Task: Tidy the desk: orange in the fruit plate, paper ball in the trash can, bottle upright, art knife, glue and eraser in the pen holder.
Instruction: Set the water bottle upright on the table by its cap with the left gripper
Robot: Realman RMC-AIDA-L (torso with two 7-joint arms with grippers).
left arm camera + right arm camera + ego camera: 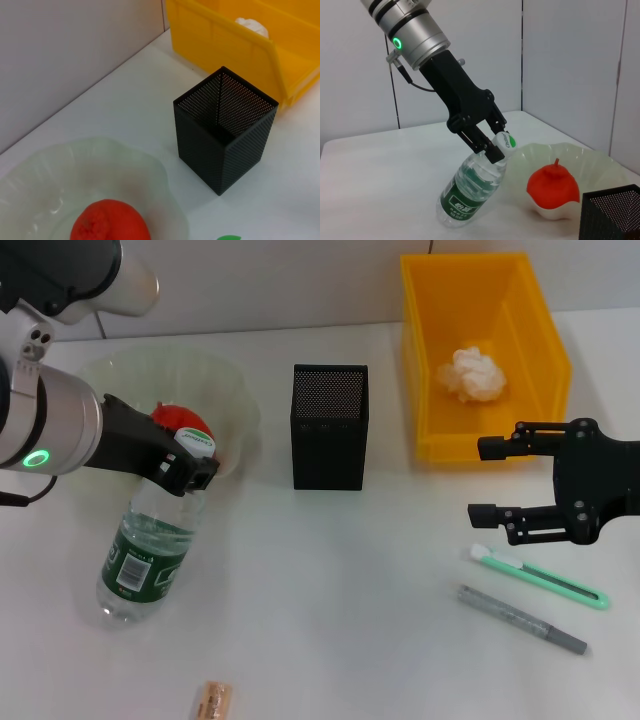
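The left gripper (190, 468) clamps the neck of the tilted bottle (147, 552), just beside the plate (225, 380) holding the orange (172, 417). The right gripper (482, 481) hovers open near the bin (440, 360).

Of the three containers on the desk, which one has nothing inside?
The pen holder, the black mesh cup in the middle. The fruit plate holds the orange; the trash can holds the paper ball.

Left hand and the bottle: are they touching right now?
Touching. The right wrist view shows the left hand clamped on the neck of the tilted bottle, just below its cap; the head view agrees.
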